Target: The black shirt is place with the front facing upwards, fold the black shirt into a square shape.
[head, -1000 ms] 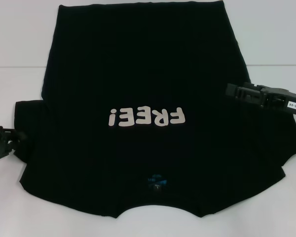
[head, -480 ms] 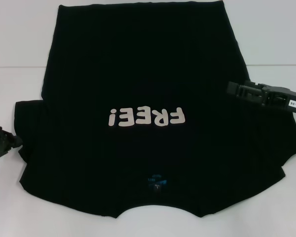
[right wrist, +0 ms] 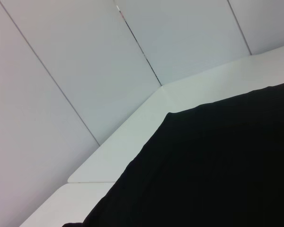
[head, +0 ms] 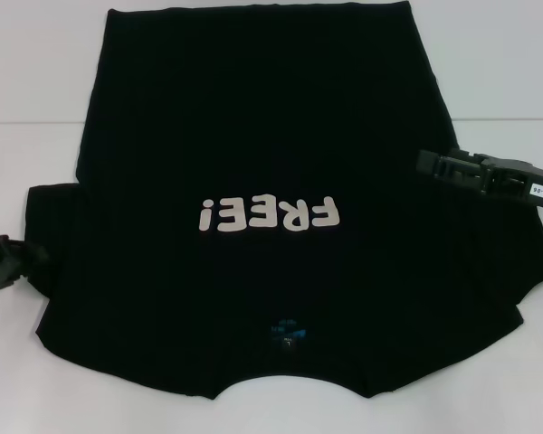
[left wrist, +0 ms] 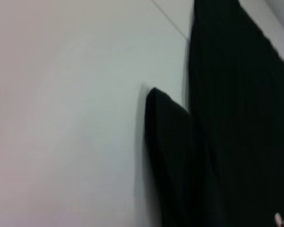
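The black shirt (head: 253,136) lies spread flat on the white table, front up, with off-white "FREE!" lettering (head: 264,214) and a small blue neck label (head: 286,331) near the front edge. Its collar is toward me and its hem is at the far side. My left gripper (head: 9,262) sits at the left sleeve's edge, low at the table. My right gripper (head: 425,165) hovers over the shirt's right side near the armpit. The left wrist view shows the sleeve (left wrist: 173,156). The right wrist view shows the shirt (right wrist: 217,170).
The white table (head: 498,72) surrounds the shirt, with bare surface on the far left and far right. A seam in the table (head: 27,124) runs across at mid depth. White wall panels (right wrist: 85,71) rise behind the table.
My left gripper moved only slightly at the left sleeve, and its jaws are closer together than before. The right gripper and the shirt have stayed still.
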Motion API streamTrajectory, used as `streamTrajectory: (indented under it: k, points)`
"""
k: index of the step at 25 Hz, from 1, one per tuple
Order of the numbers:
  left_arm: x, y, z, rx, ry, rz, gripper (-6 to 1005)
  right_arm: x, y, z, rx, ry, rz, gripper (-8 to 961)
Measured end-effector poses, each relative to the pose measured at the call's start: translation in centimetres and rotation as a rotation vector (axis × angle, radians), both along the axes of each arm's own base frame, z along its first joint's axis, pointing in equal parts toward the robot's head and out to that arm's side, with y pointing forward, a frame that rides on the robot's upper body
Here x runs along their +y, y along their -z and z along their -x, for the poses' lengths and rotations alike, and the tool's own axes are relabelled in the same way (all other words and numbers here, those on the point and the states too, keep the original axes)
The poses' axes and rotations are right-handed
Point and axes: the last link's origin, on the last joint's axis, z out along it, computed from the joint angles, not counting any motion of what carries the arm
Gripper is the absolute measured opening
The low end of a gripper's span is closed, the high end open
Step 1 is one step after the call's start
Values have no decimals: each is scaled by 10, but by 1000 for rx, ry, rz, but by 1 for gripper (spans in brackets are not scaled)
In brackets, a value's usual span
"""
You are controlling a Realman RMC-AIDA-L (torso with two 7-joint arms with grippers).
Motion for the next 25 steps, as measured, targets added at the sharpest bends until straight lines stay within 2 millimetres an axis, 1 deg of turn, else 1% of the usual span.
streamTrajectory:
  k: [4, 10, 15, 21, 25]
  points:
    - [3, 2, -3, 59, 19, 43, 200, 0, 0, 0, 0, 0, 0, 729]
    - [4, 0, -4, 55, 14, 24, 278, -1, 0, -1, 0, 2, 0, 727]
    - [2, 0, -3, 48, -5, 24, 488, -1, 0, -2, 2, 7, -3, 725]
    - [3, 0, -6, 52, -7, 14, 486, -1, 0, -3, 5, 10, -4, 723]
    - [3, 1, -7, 51, -11, 14, 357, -2, 0, -3, 7, 13, -5, 722]
